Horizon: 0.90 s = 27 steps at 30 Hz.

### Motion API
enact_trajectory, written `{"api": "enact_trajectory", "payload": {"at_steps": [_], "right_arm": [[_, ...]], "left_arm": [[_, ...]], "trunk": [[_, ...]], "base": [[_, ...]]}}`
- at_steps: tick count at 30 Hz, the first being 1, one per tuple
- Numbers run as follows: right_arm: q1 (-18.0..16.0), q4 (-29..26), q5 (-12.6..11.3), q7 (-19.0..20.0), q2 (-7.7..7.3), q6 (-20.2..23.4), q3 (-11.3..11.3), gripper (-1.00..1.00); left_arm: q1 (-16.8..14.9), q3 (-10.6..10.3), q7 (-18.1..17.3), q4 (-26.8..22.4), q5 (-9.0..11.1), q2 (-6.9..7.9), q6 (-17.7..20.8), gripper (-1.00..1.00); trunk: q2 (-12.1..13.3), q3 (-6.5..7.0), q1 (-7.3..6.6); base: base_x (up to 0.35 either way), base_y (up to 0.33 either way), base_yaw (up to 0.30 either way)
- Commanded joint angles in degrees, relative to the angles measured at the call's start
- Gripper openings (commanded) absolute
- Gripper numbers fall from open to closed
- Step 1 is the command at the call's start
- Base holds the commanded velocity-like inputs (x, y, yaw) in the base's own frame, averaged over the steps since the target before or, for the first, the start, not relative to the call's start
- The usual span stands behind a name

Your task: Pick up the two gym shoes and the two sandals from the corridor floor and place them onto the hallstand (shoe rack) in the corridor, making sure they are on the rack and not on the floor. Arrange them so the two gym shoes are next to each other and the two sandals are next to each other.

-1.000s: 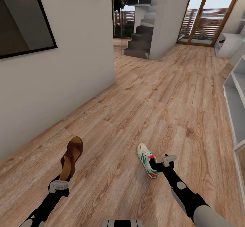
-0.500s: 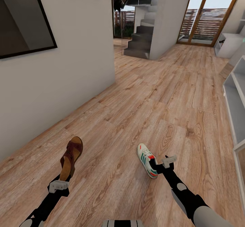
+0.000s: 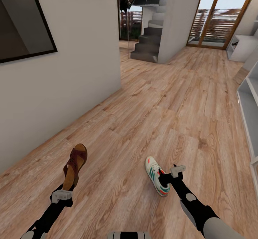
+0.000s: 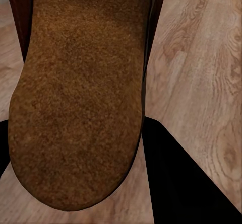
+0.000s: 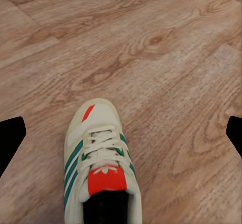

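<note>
Corridor floor (image 3: 172, 103): bare planks; hallstand (image 3: 249, 106) at right edge.
Left pincer (image 3: 67, 185): grips sandal (image 3: 74, 165) aloft — heel-held, could swing loose.
Right pincer (image 3: 165, 177): clamps gym shoe (image 3: 156, 174) — you risk dropping it mid-turn.

My left claw's (image 3: 67, 188) fingertips sit behind the heel of the sandal (image 3: 74, 166), so their closure on it cannot be confirmed in the head view. In my left wrist view the sandal's sole (image 4: 75, 93) runs off the frame. My right claw (image 3: 165, 177) partly masks the gym shoe's (image 3: 156, 175) heel. The hallstand (image 3: 249, 106) is cut by the frame edge; its lower tiers cannot be assessed.
</note>
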Motion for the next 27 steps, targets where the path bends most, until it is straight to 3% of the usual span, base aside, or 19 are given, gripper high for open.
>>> {"api": "enact_trajectory", "payload": {"at_steps": [1, 27], "right_arm": [[0.0, 0.0, -0.1, 0.1, -0.01, -0.2, 0.1, 1.00], [0.4, 0.1, 0.5, 0.1, 0.33, -0.2, 0.7, 1.00]], "left_arm": [[0.0, 0.1, -0.5, 0.0, 0.4, -0.01, 0.0, -1.00], [0.0, 0.1, -0.6, 0.0, 0.3, 0.05, 0.0, -1.00]], "trunk": [[0.0, -0.04, -0.01], [0.0, -0.04, -0.01]], "base": [[0.045, 0.000, 0.000], [0.005, 0.000, 0.000]]}}
